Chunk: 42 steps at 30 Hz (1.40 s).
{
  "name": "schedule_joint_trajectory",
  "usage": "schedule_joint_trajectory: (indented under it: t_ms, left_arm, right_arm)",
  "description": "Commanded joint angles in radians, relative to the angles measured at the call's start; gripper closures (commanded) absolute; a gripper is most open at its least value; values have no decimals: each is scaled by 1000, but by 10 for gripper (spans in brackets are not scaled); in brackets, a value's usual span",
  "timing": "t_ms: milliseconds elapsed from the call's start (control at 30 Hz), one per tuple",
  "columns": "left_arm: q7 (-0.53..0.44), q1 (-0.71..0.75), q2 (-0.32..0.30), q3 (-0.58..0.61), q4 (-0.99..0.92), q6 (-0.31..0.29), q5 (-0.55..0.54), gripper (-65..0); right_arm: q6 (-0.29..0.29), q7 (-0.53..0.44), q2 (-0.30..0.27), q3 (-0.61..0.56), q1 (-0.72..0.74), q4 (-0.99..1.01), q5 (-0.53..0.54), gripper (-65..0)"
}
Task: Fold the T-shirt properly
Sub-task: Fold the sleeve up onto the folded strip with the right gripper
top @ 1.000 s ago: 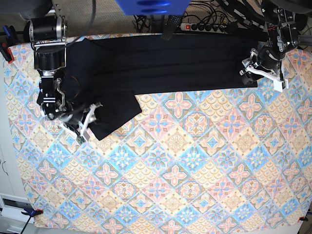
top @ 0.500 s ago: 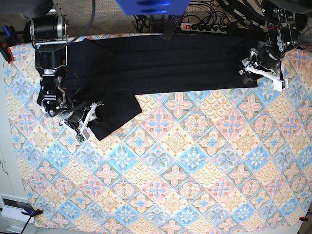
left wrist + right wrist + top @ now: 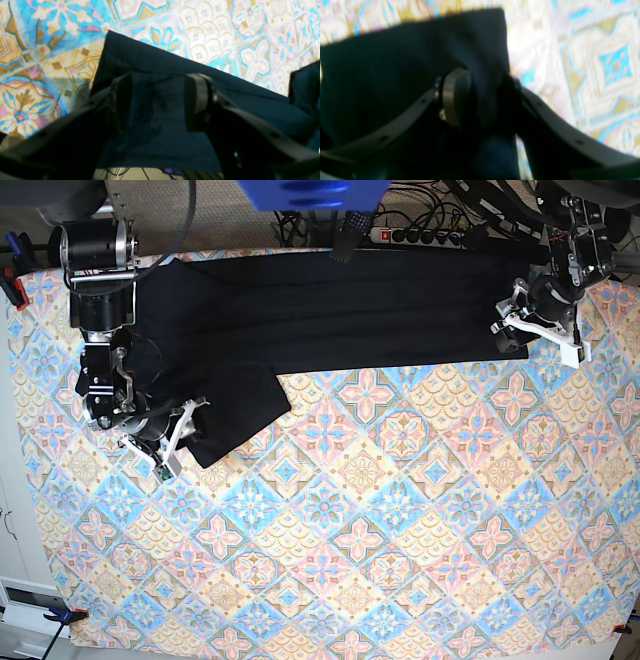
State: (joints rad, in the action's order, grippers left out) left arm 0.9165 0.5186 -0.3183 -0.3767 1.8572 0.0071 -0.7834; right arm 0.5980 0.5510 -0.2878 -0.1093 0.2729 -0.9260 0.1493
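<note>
The black T-shirt (image 3: 340, 310) lies as a long band along the far side of the table, with one sleeve (image 3: 235, 415) reaching toward the near left. My right gripper (image 3: 183, 435) sits at that sleeve's outer edge. In the blurred right wrist view it (image 3: 482, 100) stands open, with a ridge of the T-shirt (image 3: 382, 75) between its fingers. My left gripper (image 3: 505, 318) hovers at the shirt's right end. The left wrist view shows it (image 3: 160, 102) partly open over a flat corner of the T-shirt (image 3: 150, 62), holding nothing.
A patterned tablecloth (image 3: 380, 510) covers the whole table. A power strip (image 3: 420, 235) and cables lie behind the far edge, and a blue object (image 3: 300, 192) hangs above it. Clamps (image 3: 65, 615) hold the cloth's corners.
My right gripper has slid a little down and to the left along the sleeve's edge. The left arm and the shirt have stayed put.
</note>
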Motion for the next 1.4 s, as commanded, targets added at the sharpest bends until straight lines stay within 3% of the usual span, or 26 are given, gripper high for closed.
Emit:
schedule_joint_trajectory:
  t_ms: [0,567,1100,1200,1333,1367]
  left_arm:
    - [-14,2,-12,-8,19,-3,-6,-324]
    - [-14,2,-12,-6,19,-3,-5,-324]
    - [-14,2,-11,-6,19,-3,-5,-324]
    - [-14,2,-11,-6,19,-3,-5,-324]
    - [-14,2,-11,-6,19,-3,-5,-324]
    - [-14,2,-11,-6,19,-3,-5,-324]
  right_arm:
    - [3,-16,-15,6,22,9,9,-244]
    - [3,-70,-31,50,47,92,9,-244]
    - [3,-68,-31,-180,41,84,9,-239]
    - [3,-68,-31,-180,41,84,9,-187]
    - [3,-72,-31,-177,41,84,9,-2]
    - [3,-70,-31,-177,41,81,9,0]
